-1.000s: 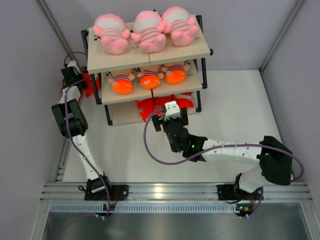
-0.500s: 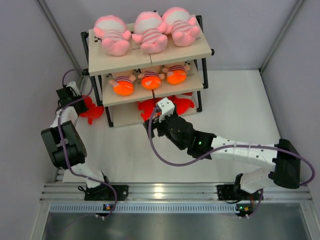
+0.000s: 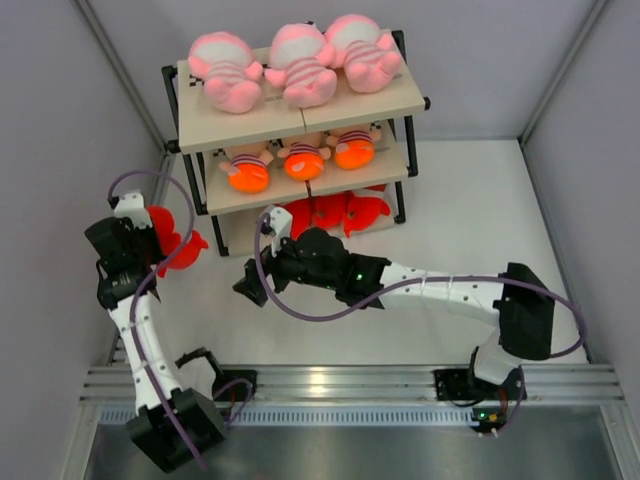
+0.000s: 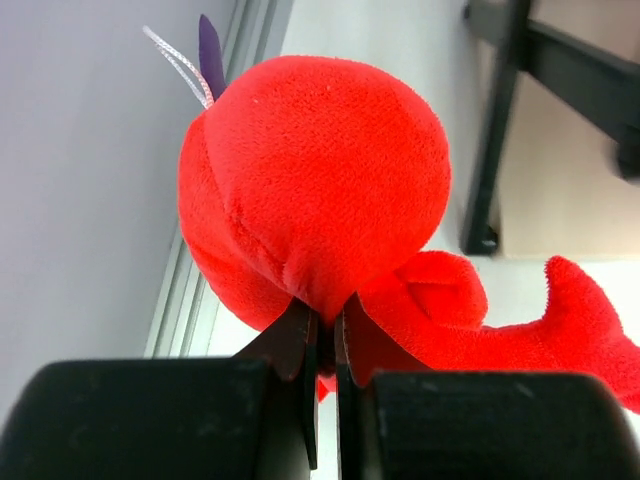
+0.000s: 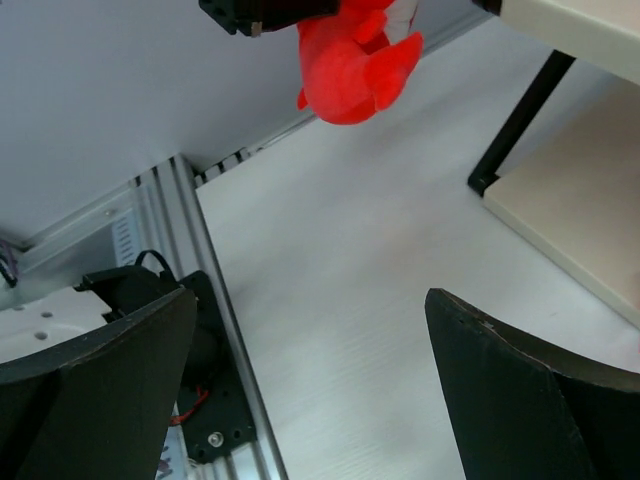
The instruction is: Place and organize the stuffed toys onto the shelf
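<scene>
Our left fingers (image 4: 270, 390) are clenched on a thin fold of plush on a red shark (image 4: 320, 190). They hold it up off the surface (image 3: 460, 220) near its left edge, just beside the front left leg of the shelf (image 3: 250, 125). Our right fingers (image 5: 530, 400) are spread wide with nothing between them, low in front of the bottom board.

Pink dolls (image 3: 300, 65) fill the top board, and dolls with orange bottoms (image 3: 300, 160) fill the middle one. Other red sharks (image 3: 332, 212) lie toward the right of the bottom board, so we judge that ours belongs in the bare left part beside them.

The pinch looks slight, so we should swing slowly and come in from the front between the legs. We should stay under the middle board, but first bring the shark to our right fingers, and let go with the left only once they hold it.
</scene>
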Action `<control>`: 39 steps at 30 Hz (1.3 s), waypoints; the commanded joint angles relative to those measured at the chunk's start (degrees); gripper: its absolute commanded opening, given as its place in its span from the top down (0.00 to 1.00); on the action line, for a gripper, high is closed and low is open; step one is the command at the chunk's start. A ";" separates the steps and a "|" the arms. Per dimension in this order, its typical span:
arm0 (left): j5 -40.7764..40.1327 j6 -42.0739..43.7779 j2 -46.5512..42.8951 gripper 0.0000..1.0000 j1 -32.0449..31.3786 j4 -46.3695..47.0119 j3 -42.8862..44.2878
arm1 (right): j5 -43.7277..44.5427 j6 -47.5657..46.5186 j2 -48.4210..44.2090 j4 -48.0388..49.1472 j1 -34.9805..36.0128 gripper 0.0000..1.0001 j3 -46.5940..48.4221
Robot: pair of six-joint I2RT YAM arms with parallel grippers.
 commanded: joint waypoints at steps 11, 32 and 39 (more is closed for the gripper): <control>22.99 9.14 -14.97 1.00 0.06 -18.45 1.83 | -10.92 14.41 7.37 10.92 -2.21 0.01 5.44; 28.71 5.53 -14.63 0.93 -0.03 -20.99 2.53 | 2.85 9.68 13.63 5.84 -2.56 1.00 9.85; 14.13 5.20 -13.48 0.17 0.06 -24.95 8.15 | 19.29 -10.66 6.76 -6.11 -0.20 1.00 4.39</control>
